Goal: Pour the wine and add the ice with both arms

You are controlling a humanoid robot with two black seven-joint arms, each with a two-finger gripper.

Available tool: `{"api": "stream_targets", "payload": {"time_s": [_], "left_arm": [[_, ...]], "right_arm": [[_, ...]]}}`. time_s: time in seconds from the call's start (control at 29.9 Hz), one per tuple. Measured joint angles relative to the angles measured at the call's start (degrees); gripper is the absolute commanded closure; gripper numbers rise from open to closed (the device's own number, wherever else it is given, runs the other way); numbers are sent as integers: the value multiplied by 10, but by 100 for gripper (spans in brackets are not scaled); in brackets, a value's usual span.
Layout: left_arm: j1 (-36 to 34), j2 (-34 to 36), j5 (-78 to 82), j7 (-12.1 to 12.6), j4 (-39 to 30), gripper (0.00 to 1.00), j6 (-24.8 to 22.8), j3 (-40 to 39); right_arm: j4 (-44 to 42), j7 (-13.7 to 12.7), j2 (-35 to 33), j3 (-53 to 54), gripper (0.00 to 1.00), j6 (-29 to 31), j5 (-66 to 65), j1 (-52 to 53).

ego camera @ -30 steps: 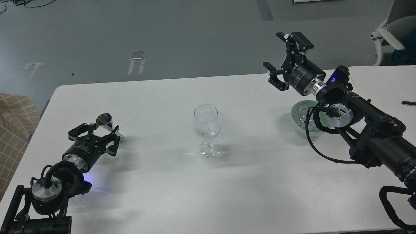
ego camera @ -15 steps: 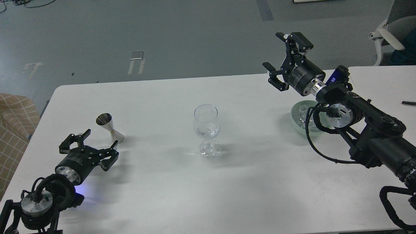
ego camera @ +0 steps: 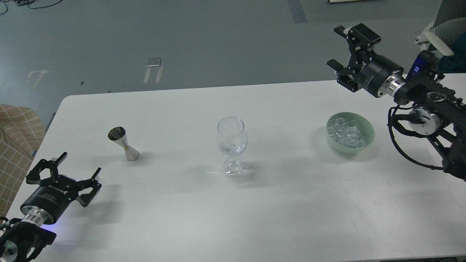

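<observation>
From the head view, the left gripper [ego camera: 62, 174] hangs spread and empty, well apart from the jigger [ego camera: 124, 144]; the right gripper [ego camera: 349, 54], jaws also spread, hovers beyond the green bowl [ego camera: 368, 128] holding the ice [ego camera: 346, 133]. The wine glass [ego camera: 232, 145] stands between. To do the ice step well, descend straight over one cube and pinch gently.

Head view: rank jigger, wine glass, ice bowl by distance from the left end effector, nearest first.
1. Jigger: upright on the table's left side, just ahead of the left end effector.
2. Wine glass: table centre, upright.
3. Ice bowl: far right, green, holding ice, near the right end effector.
</observation>
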Motion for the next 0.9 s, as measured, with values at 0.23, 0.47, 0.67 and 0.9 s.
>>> {"api": "stream_targets", "payload": {"time_s": [0.23, 0.47, 0.67, 0.9], "left_arm": [[-81, 7, 126, -16, 1, 4, -8, 1], [-141, 3, 243, -60, 2, 4, -9, 11], [-150, -2, 255, -74, -5, 4, -5, 42], [-146, -6, 255, -75, -9, 4, -5, 45]], "right_arm": [[99, 1, -131, -57, 0, -68, -144, -19], [123, 2, -159, -66, 0, -175, -377, -86], [102, 2, -140, -66, 0, -214, -530, -138], [44, 0, -83, -73, 12, -218, -612, -146]]}}
